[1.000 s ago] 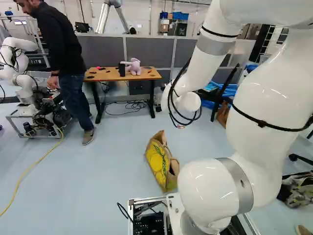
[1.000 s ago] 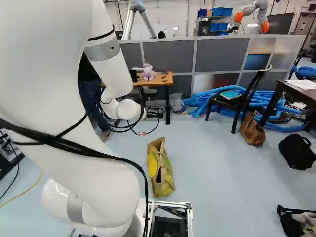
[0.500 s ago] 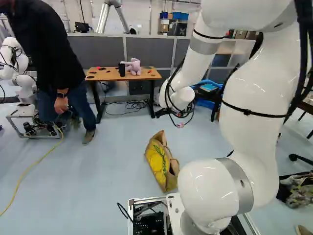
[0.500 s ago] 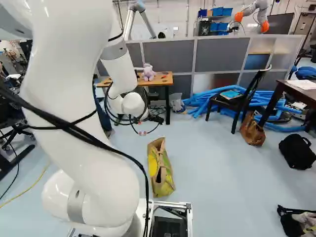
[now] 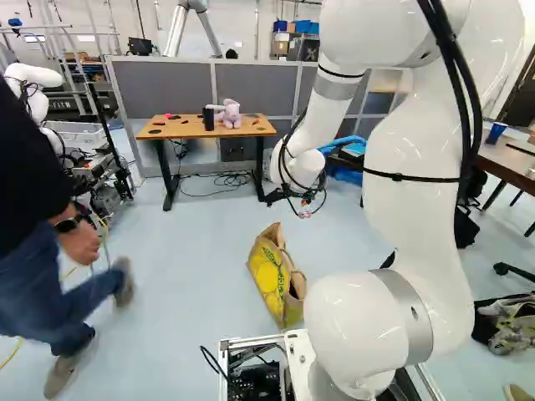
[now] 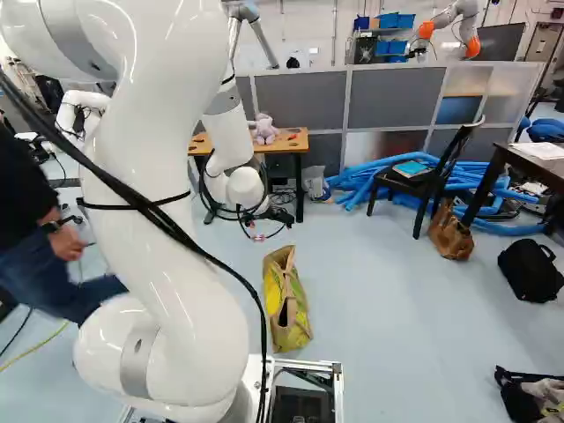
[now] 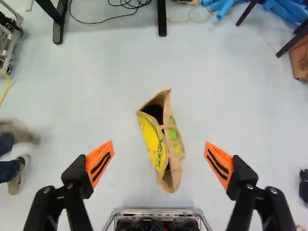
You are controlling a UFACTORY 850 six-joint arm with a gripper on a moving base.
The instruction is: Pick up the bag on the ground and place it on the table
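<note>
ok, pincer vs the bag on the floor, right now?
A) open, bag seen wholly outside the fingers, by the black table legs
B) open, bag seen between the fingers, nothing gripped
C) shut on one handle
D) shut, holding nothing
B: in the wrist view the pincer has its orange pads wide apart, with the yellow and brown bag seen between them, touched by neither.

Glossy white arm (image 5: 359,326), black cables (image 5: 476,104)

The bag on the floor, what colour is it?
The shopping bag is tan with yellow and green sides, best seen in the wrist view.
</note>
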